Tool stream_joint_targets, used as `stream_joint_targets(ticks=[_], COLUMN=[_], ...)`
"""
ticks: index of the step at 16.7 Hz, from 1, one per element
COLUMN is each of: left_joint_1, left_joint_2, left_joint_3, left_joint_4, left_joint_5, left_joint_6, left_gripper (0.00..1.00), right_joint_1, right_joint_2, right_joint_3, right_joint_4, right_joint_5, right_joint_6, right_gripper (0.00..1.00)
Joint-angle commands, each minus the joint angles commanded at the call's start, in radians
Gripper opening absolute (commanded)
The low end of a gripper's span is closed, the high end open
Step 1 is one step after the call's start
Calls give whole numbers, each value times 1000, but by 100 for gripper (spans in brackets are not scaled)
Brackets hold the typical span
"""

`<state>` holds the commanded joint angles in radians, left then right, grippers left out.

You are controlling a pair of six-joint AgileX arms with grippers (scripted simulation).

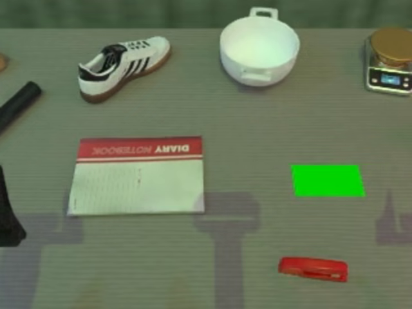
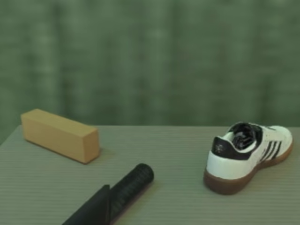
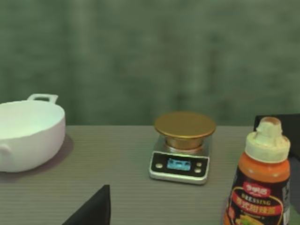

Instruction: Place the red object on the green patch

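The red object (image 1: 313, 268), a glossy bar with rounded ends, lies flat near the table's front edge, right of centre. The green patch (image 1: 327, 180) lies flat a short way behind it, bare. Neither thing shows in the wrist views. My left gripper (image 1: 9, 215) is parked at the table's left edge, far from both. Of my right gripper (image 3: 96, 208) only a black wedge shows in the right wrist view; the top view does not show it. Nothing is held.
A white notebook with a red band (image 1: 138, 175) lies left of centre. At the back stand a sneaker (image 1: 123, 66), a white pot (image 1: 259, 48) and a scale (image 1: 390, 61). A black cylinder (image 1: 19, 103) and tan block (image 2: 60, 135) sit far left; a sauce bottle (image 3: 262, 180) far right.
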<state>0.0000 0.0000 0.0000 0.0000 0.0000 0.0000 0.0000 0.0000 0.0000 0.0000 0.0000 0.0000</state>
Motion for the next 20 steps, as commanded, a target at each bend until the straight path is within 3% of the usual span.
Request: stream_joint_targets(ticks=[4,8,20], left_joint_1=[0,0,0], left_joint_2=[0,0,0], left_joint_3=[0,0,0], left_joint_4=[0,0,0], left_joint_5=[0,0,0], left_joint_6=[0,0,0], left_gripper=[100,100,100], right_joint_1=[19,111,542], right_joint_2=[33,224,1327], right_joint_3=[32,198,933], right_joint_4=[-28,-175,-884], right_joint_5=[-1,-2,-5], right_joint_6=[-19,-119,-597], right_gripper=[100,100,100])
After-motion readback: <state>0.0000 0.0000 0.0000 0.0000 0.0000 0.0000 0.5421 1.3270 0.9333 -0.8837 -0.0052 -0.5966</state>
